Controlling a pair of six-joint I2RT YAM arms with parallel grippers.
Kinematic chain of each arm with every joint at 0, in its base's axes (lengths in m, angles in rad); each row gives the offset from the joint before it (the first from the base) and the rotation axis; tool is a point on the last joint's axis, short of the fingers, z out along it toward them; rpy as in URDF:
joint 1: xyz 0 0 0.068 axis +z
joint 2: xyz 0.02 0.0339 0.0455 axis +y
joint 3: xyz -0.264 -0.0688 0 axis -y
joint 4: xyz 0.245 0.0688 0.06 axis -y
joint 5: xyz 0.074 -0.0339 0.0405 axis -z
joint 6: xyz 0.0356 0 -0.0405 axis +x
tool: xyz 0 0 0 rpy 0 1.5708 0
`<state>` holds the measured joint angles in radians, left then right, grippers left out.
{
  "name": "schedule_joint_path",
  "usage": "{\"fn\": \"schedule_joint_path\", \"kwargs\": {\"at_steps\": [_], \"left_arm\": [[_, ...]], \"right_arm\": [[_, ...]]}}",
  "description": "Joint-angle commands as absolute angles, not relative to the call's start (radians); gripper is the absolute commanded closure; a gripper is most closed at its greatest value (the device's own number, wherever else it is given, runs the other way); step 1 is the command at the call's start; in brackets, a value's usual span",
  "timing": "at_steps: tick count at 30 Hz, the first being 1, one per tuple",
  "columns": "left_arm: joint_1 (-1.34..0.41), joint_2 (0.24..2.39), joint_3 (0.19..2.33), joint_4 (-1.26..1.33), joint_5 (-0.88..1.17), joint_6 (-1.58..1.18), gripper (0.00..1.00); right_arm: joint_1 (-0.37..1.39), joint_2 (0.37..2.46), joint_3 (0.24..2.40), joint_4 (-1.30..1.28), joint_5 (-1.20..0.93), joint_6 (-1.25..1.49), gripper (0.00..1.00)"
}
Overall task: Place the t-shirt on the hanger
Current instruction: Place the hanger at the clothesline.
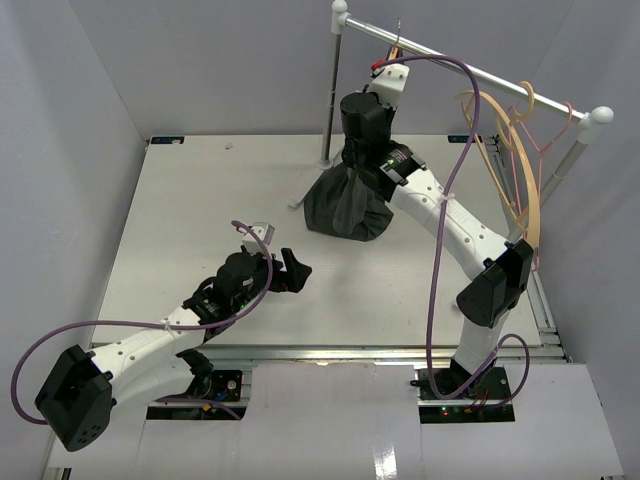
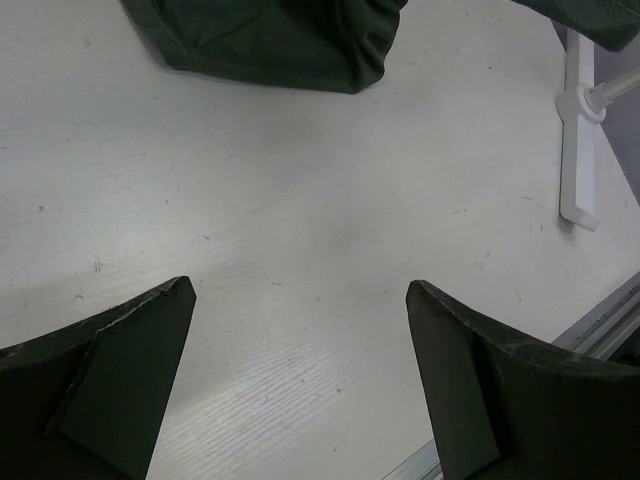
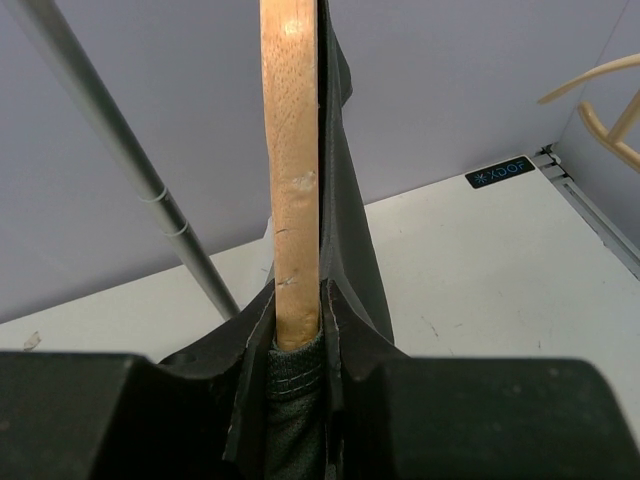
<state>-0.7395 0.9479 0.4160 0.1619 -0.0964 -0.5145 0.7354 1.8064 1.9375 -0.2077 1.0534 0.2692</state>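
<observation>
White desk (image 1: 190, 200), grey walls all round. On my left, the left tool (image 2: 300, 290) sits low over bare desk with its jaws spread wide and nothing between them. Further right, at back centre, I see the t-shirt (image 1: 345, 210) hanging in a dark bunched cone, narrow at the top. Its bottom edge looks to rest on the desk, just beside the foot of the rack post (image 1: 333, 90). On the right wrist view, the right tool (image 3: 297, 350) is clamped tight on the wooden hanger (image 3: 292, 170), with shirt fabric pinched in alongside. The hanger shows edge-on, fabric draped down its right side. The rack rail (image 1: 480, 70) runs off right, carrying pale wooden hangers (image 1: 536, 200) and a thin pink hanger (image 1: 556, 128), well apart from the shirt.
</observation>
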Motion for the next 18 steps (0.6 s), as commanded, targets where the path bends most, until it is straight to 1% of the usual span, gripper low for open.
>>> {"fn": "schedule_joint_path", "kwargs": {"at_steps": [1, 8, 18], "left_arm": [[-0.744, 0.943, 0.430, 0.181, -0.099, -0.502, 0.02], [-0.744, 0.963, 0.431, 0.184, -0.102, -0.495, 0.02], [-0.746, 0.962, 0.425, 0.207, -0.038, -0.502, 0.02]], "right_arm": [[0.723, 1.815, 2.010, -0.074, 1.128, 0.281, 0.92], [0.688, 1.870, 2.024, -0.072, 1.108, 0.305, 0.92], [0.650, 1.959, 2.054, -0.071, 1.084, 0.280, 0.92]]}}
